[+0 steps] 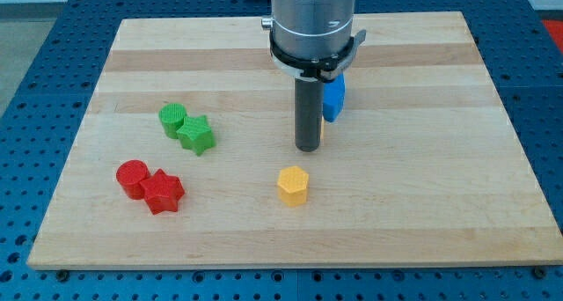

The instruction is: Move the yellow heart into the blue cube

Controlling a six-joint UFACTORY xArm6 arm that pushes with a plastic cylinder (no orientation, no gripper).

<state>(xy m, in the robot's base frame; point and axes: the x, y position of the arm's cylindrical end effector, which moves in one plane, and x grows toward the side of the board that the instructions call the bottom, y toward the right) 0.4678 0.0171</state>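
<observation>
Behind my tip [306, 149], the blue cube [333, 99] is half hidden; a yellow sliver, shape unclear, peeks beside it.

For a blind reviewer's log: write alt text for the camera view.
My tip rests on a wooden board just left of the blue cube, with a sliver of yellow at the rod's right edge. A yellow hexagonal block lies below the tip; a green cylinder and green star, and a red cylinder and red star, sit at the view's left.
</observation>
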